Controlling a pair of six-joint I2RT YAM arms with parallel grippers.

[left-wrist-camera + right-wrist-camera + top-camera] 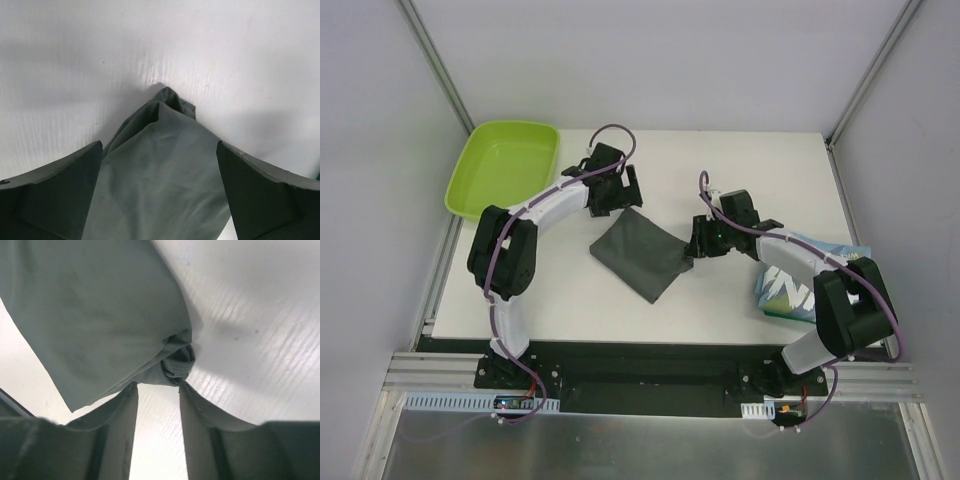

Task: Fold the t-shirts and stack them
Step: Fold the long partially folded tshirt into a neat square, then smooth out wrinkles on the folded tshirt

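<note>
The dark grey t-shirt (638, 253) lies in the middle of the bench (740, 170), folded to a compact diamond, flat and matte, soft enough that its corners crumple rather than crease. My left fingers (612, 195) hang over its 12 o'clock corner, spread wide with the point of cloth lying loose between them and touching neither side, so they grip nothing; I judge they sit there to press or square that corner. My right fingers (698, 243) are at the 3 o'clock corner, parted only narrowly, with white bench showing in the gap. A bunched knot of fabric sits right at their tips, and I cannot tell whether it is pinched or merely touching. Holding neighbouring corners would let me keep the limp fold taut. The light blue t-shirt (790, 285), with white lettering, lies at about 4 o'clock by the bench's right edge, partly under my right arm. The smooth lime-green tray (470, 190) sits at 10 o'clock.
</note>
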